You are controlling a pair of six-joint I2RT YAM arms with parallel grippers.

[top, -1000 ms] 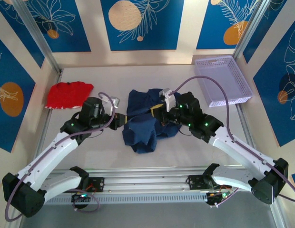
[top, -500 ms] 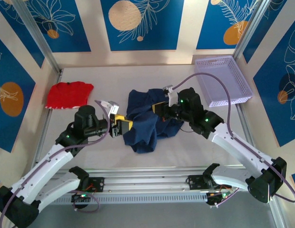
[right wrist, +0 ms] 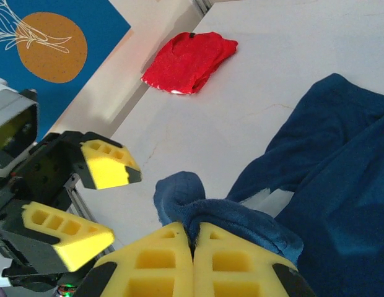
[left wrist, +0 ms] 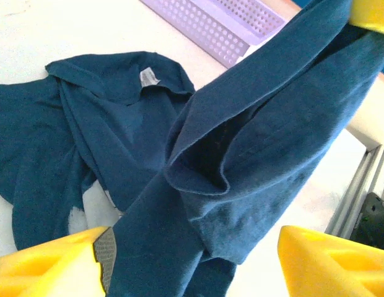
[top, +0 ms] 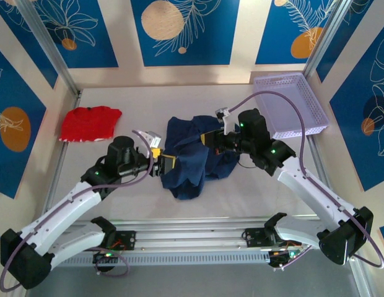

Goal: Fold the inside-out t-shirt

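a: two hands, one shirt. how do they stand?
b: the right hand is clamped on a bunched fold of the inside-out t-shirt and holds that fold up off the table. the left hand is spread wide at the shirt's left side. a raised drape of cloth hangs between its fingers, but it grips nothing.
a: and the shirt itself?
b: crumpled in a heap mid-table, between the two hands. it's well apart from the red garment at the far left and the lavender basket at the far right. a small tag shows by the collar.
a: so the step is?
b: i'd say getting it spread out before any fold. little of the task looks done. the left hand should close on a single edge or hem, not on the doubled drape, or it will pinch two layers. then both hands should draw apart, low over the table, so the cloth lies flat. pull gently, since the heap's lower layers could drag along.
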